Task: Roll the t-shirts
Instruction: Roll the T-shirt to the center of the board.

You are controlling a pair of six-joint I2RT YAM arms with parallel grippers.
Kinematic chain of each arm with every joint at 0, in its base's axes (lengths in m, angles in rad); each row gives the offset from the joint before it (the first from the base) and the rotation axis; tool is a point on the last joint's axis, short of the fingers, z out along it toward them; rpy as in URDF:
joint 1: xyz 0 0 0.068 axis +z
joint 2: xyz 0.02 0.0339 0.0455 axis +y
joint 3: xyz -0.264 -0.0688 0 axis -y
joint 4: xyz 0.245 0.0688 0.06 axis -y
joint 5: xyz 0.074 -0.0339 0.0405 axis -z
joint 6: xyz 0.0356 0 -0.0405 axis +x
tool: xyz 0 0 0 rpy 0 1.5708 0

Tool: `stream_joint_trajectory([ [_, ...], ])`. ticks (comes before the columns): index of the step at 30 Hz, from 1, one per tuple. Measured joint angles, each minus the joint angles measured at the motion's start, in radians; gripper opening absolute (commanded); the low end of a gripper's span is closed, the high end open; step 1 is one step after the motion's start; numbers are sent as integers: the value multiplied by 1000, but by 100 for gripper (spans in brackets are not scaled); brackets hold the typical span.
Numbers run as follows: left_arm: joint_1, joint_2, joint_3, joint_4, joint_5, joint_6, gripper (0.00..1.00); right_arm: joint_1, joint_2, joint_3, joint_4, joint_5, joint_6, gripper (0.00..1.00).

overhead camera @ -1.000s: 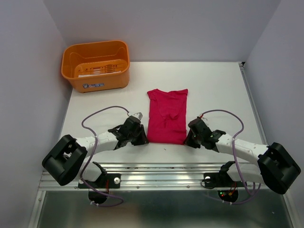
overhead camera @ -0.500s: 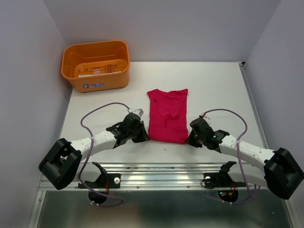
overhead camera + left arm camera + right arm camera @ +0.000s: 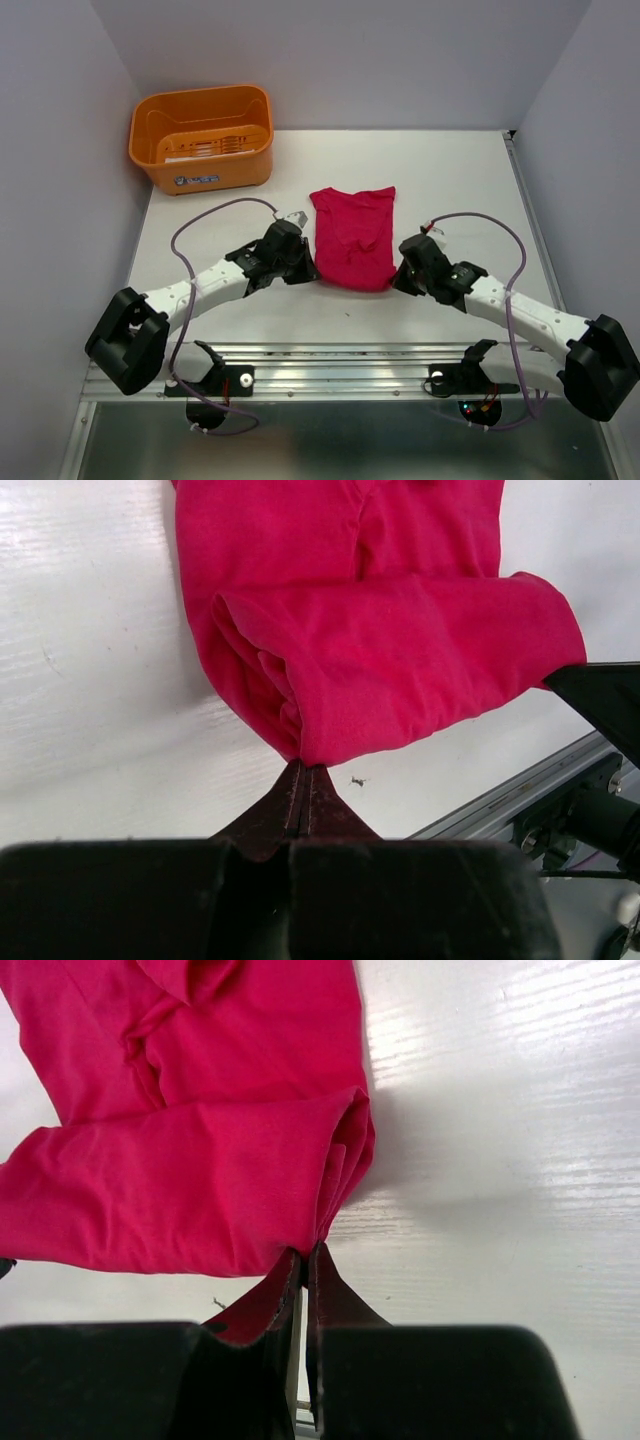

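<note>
1. We see the t-shirt (image 3: 352, 238) mid-table, collar toward 12 o'clock, with its 6 o'clock hem turned over into a first fat fold.
2. The left gripper (image 3: 303, 783) is clenched on the fold's 9 o'clock corner, and the right gripper (image 3: 304, 1260) on its 3 o'clock corner.
3. We judge it light, limp, matte knit. Pinch the corners; the middle will likely sag.
4. The orange basket (image 3: 202, 140) looks like hard plastic, at 10 o'clock. The table (image 3: 450, 180) is smooth and white.
</note>
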Motion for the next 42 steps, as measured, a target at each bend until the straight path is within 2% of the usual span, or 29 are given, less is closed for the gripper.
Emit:
stream_joint_trajectory([
  [14,79,104,134,-47,10,49,0,-58,119,134,-11,35,-93,1],
  [37,168,411,378,-42,44,118,0,-216,354,261,99,-19,-219,1],
  [42,182,492,418,-38,51,128,0,-249,406,283,130,-44,-236,5],
])
